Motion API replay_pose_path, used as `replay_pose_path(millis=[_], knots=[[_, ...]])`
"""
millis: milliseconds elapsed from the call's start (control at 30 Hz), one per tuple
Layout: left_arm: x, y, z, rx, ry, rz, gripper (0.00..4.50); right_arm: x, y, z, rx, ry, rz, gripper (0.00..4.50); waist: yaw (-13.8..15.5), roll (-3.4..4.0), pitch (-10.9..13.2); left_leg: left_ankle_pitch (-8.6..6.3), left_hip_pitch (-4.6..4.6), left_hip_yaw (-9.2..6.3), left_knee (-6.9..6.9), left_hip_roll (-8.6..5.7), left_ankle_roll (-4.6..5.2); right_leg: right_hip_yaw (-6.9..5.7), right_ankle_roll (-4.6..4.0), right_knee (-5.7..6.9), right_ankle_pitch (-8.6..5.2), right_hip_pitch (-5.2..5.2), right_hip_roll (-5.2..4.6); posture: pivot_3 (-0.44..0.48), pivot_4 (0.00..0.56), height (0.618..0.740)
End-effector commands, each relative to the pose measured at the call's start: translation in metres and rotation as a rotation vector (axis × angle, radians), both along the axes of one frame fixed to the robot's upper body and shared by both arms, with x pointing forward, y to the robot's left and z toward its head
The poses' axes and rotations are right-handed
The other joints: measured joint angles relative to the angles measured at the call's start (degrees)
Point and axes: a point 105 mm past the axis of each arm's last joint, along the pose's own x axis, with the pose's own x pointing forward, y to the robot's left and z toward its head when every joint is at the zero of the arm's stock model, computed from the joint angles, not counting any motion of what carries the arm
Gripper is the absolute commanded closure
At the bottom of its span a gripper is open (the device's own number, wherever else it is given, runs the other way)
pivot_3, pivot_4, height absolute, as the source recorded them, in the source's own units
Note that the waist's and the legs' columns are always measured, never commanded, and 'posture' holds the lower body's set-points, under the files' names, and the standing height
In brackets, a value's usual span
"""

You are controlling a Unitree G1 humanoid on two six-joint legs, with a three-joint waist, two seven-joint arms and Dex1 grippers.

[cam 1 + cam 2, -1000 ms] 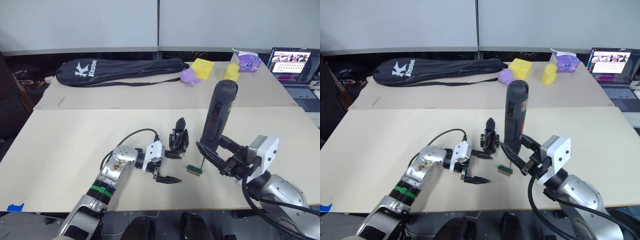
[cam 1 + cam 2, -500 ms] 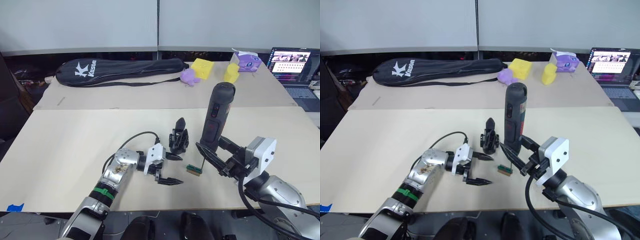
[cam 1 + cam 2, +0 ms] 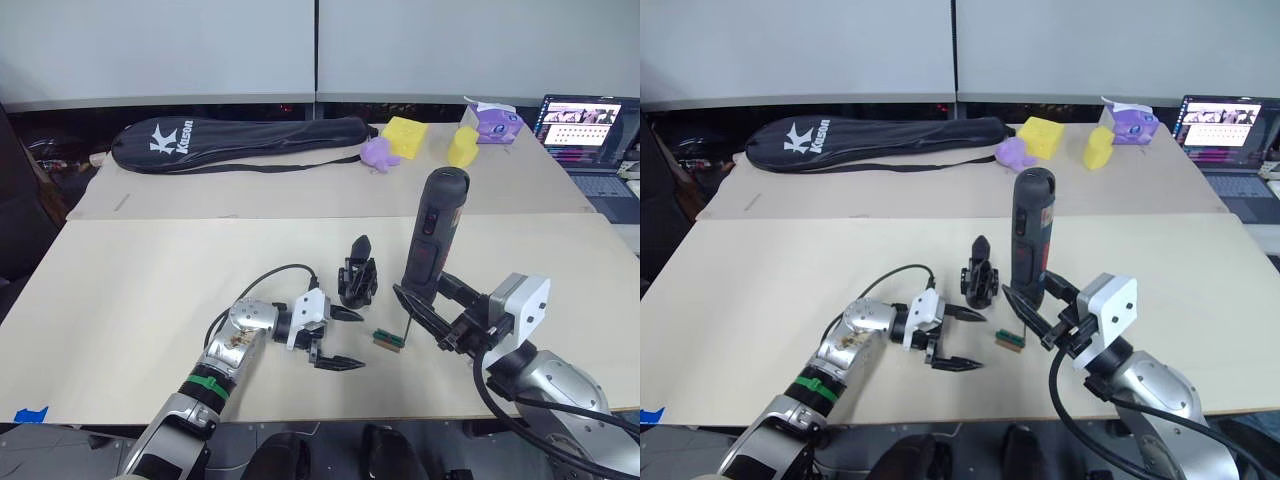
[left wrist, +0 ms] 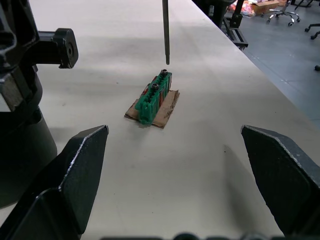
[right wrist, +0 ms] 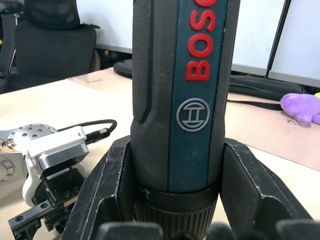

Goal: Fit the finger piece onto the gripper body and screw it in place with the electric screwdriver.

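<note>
Right end effector (image 3: 432,318), lower right of head view, clamped on thick black cylindrical electric screwdriver w/ red label (image 3: 432,235); long axis upright, thin bit pointing down, tip just above small green screw block on brown card (image 3: 388,340). Small black gripper body w/ one pointed finger (image 3: 357,280) at frame centre on beige table (image 3: 150,280), just up-left of bit. Left end effector (image 3: 335,338) spread wide, empty, nearer the body. Finger piece: can't tell where. Left wrist view alone shows screw heads (image 4: 163,73) under bit; right wrist view, the tool's lettering.
</note>
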Motion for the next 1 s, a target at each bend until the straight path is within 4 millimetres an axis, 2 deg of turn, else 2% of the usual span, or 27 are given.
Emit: replay_pose_path(millis=[33,467,1000], knots=[[0.0019,-0.0048,0.0157,-0.023,-0.056,-0.02,0.0,-0.0054,0.0026,0.0211,0.021,-0.109,0.015,2.57,0.0,0.0,0.0,0.0,0.0,0.0,0.0,0.0,0.0,0.0,0.0,0.0,0.0,0.0,0.0,0.0,0.15,0.723],[0.004,-0.0063,0.0248,-0.025,-0.065,-0.023,0.0,-0.003,0.0005,0.0164,0.014,-0.096,0.005,2.57,0.0,0.0,0.0,0.0,0.0,0.0,0.0,0.0,0.0,0.0,0.0,0.01,0.0,0.0,0.0,0.0,0.15,0.723],[0.0053,-0.0055,0.02,-0.02,-0.063,-0.017,0.0,-0.0021,0.0029,0.0162,0.019,-0.096,0.015,2.57,0.0,0.0,0.0,0.0,0.0,0.0,0.0,0.0,0.0,-0.01,0.0,0.0,0.0,0.0,0.0,0.0,0.15,0.723]])
